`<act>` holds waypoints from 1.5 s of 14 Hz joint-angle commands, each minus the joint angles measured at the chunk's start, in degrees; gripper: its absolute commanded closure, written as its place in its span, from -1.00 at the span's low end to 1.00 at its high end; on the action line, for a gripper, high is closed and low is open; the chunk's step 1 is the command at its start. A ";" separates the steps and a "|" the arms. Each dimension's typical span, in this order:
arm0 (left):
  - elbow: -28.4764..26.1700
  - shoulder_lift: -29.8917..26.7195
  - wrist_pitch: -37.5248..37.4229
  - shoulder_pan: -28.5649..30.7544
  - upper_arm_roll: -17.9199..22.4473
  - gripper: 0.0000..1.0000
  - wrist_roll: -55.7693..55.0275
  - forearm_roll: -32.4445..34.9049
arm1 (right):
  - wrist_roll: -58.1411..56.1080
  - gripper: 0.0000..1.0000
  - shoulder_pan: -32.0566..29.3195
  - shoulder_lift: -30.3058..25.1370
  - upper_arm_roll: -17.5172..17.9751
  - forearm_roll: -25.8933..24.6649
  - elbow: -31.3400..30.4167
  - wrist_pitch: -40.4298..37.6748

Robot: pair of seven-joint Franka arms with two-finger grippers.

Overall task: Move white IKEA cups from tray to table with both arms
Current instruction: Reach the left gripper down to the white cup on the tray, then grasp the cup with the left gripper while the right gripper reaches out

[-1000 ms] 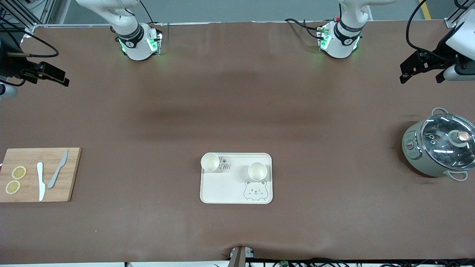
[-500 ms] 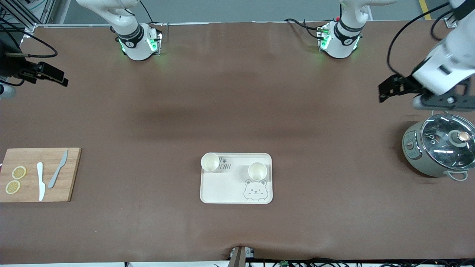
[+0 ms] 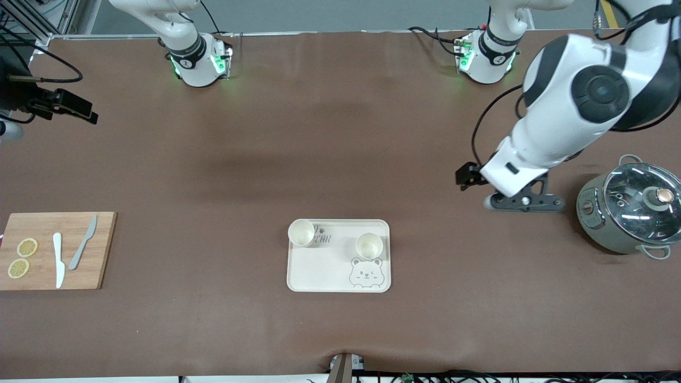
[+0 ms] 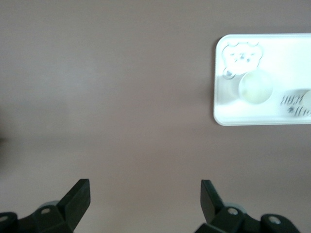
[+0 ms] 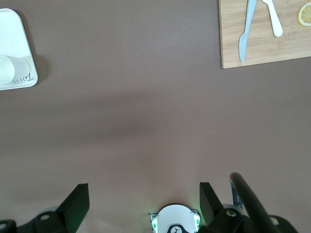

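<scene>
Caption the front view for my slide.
Left pincer open over bare table; two cups sit on the tray.

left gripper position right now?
Front view: the left gripper, open, hangs over bare table between the tray and the pot.

the left arm's black two-finger gripper (image 4: 145,194) is seen with its fingers (image 4: 77,196) spread wide apart over bare brown table covering (image 4: 107,97). well ahead of the fingertips and off to one side, a cream rectangular tray with a bear print (image 4: 228,114) is shown, with a small cream-white tapered cup (image 4: 255,87) standing on it beside the bear print. nothing is held between the fingers.
</scene>
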 commanded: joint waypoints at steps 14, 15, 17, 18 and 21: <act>7.23 22.57 23.87 -10.96 0.76 -0.88 -29.18 0.57 | 1.18 -1.00 -3.23 5.19 0.43 -0.87 1.07 1.06; 7.14 23.72 25.99 -10.96 0.68 -0.54 -29.44 0.65 | 1.18 -1.00 -4.29 5.37 0.43 -0.34 0.98 2.20; 7.05 26.27 28.89 -10.96 0.76 -0.33 -29.71 0.66 | 0.57 -1.00 -4.56 6.07 0.43 -0.16 0.63 4.92; 6.79 27.15 30.91 -11.13 0.76 -0.30 -29.71 0.74 | 0.65 -1.00 -4.56 6.59 0.43 -0.51 0.89 4.93; 6.79 27.86 31.81 -11.31 0.67 -0.29 -30.06 0.83 | 0.39 -1.00 -4.74 8.17 0.43 -0.95 0.98 7.21</act>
